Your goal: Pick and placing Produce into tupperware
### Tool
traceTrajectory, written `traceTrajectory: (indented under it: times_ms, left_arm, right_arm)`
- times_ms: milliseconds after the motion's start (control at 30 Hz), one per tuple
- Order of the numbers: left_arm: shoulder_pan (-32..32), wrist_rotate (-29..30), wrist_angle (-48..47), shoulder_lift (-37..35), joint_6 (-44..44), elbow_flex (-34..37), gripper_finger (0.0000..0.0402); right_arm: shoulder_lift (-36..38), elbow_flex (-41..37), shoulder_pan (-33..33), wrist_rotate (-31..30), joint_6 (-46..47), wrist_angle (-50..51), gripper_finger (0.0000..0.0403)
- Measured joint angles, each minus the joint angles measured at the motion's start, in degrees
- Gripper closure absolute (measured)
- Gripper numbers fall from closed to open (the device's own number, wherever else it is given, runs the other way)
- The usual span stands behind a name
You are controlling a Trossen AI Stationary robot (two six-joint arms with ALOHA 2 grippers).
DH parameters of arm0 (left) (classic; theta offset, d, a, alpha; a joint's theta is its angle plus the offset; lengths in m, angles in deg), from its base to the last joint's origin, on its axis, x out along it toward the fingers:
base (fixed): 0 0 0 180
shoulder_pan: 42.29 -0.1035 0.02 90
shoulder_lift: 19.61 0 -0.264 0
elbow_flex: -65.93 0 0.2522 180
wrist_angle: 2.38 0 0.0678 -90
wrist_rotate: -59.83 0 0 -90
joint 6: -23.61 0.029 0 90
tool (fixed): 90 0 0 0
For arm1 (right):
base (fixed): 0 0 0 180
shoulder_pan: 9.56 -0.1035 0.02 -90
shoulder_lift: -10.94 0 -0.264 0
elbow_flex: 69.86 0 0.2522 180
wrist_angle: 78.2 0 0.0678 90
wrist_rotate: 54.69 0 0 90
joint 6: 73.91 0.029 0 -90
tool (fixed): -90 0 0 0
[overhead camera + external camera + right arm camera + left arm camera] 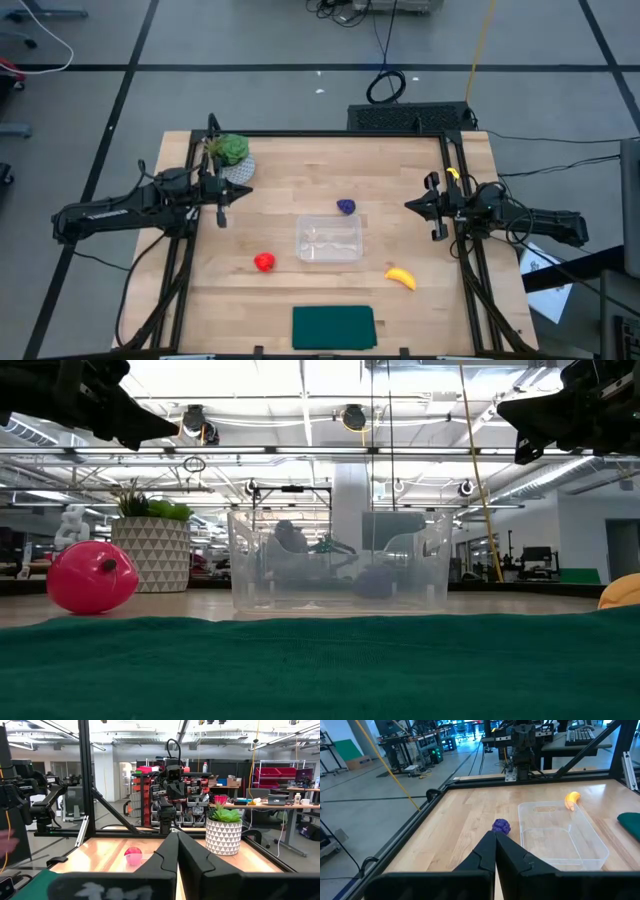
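Both arms wait at the table edges, nothing held.
Left gripper (221, 207) and right gripper (436, 207) each shut; clear rectangular plastic tupperware (329, 239) sits mid-frame, empty.

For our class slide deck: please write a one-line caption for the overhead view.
Empty clear plastic tupperware mid-table, ringed by purple lumpy fruit, round red fruit and yellow banana.
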Motion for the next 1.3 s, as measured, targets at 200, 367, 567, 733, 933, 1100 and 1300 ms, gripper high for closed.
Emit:
traceTrajectory:
  times_ms: [200,367,567,733,933,1100,1300]
  left_arm:
    - [0.0,0.0,0.0,0.0,0.0,0.0,0.0396]
    - [0.0,0.0,0.0,0.0,0.0,0.0,0.0396]
    - [0.0,0.0,0.1,0.0,0.0,0.0,0.0396]
    - [0.0,0.0,0.6,0.0,0.0,0.0,0.0396]
    - [0.0,0.0,0.7,0.0,-0.3,0.0,0.0396]
    - [0.0,0.0,1.4,0.0,-4.1,0.0,0.0396]
    - [0.0,0.0,1.9,0.0,-4.9,0.0,0.0396]
  right_arm:
    - [0.0,0.0,0.0,0.0,0.0,0.0,0.0403]
    - [0.0,0.0,0.0,0.0,0.0,0.0,0.0403]
    - [0.0,0.0,0.0,0.0,0.0,0.0,0.0403]
    - [0.0,0.0,0.0,0.0,0.0,0.0,0.0403]
    - [0.0,0.0,0.0,0.0,0.0,0.0,0.0403]
    - [0.0,0.0,0.0,0.0,0.0,0.0,0.0403]
    - [0.0,0.0,0.0,0.0,0.0,-1.4,0.0403]
